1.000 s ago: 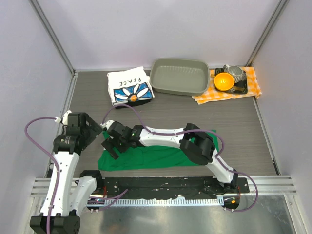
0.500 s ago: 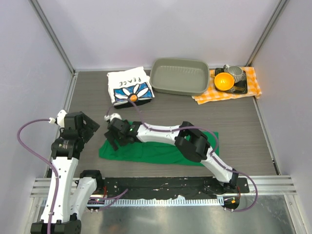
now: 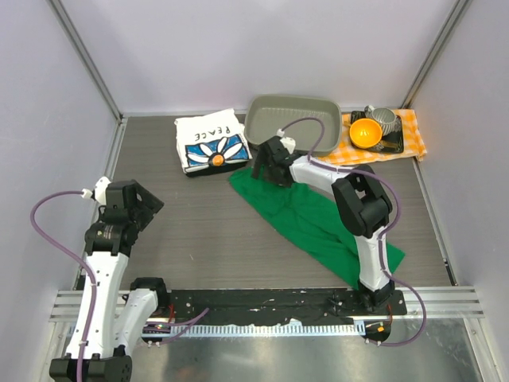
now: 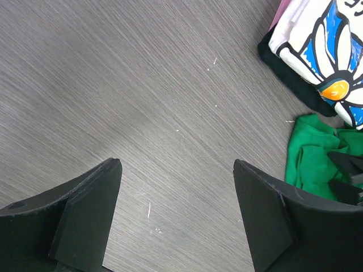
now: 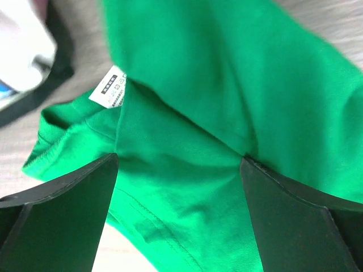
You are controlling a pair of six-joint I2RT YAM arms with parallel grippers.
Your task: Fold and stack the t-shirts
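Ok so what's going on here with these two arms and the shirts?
The right gripper is stretched out to the far end of the green t-shirt, its fingers spread over the collar with the neck label. That shirt lies folded lengthwise, slanting across the table from beside the grey tub toward the near right. The PEACE t-shirt sits folded at the back. The left gripper hangs open over the table, holding nothing.

Left claw (image 4: 176,170) faces bare tabletop (image 4: 142,85); grey tub (image 3: 256,127) and white t-shirt (image 3: 211,142) flank right claw (image 3: 265,167).
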